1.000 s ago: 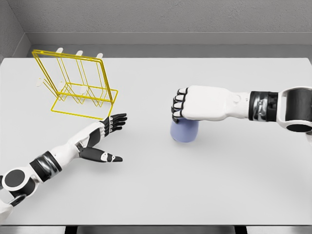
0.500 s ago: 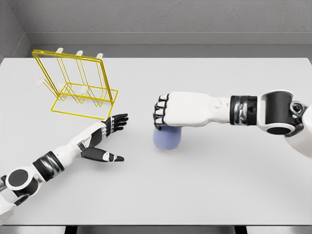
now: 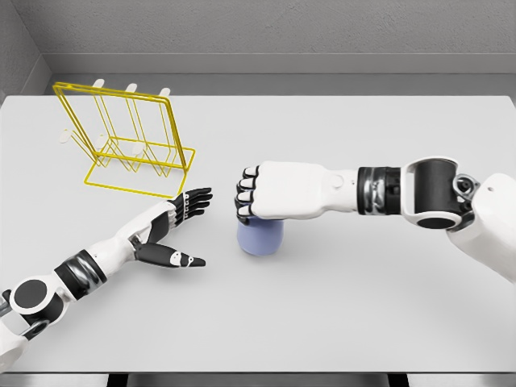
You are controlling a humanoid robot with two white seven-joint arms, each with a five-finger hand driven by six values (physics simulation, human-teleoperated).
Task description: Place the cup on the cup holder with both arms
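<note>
Right hand [image 3: 262,192], your working hand at this moment, sits on top of the pale blue cup [image 3: 260,237], its fingers [image 3: 244,203] curled down over the cup's upper edge and far side in what reads as a closed grasp from above; the view does not show how firmly the cup is held, nor whether it is clear of the white table [image 3: 347,314]. You see the cup directly beneath the knuckles, upright, its long axis vertical, only its lower body showing under the palm. Off to that hand's left, a short gap away across bare tabletop, your left hand [image 3: 173,227] waits with palm turned sideways, fingers spread and thumb splayed, holding nothing. Beyond the left hand, farther from you and leftward again from the cup, stands the yellow wire cup holder [image 3: 171,129], its frame tilted and its white-tipped pegs rising along the top. The holder is close beside the left hand's fingertips and farther from the right, so the left is plainly the nearer arm to the goal. By that geometry the coming move looks like a handover: the cup lies to the right of the open left palm, and the gap between them must close before the rack comes into play
</note>
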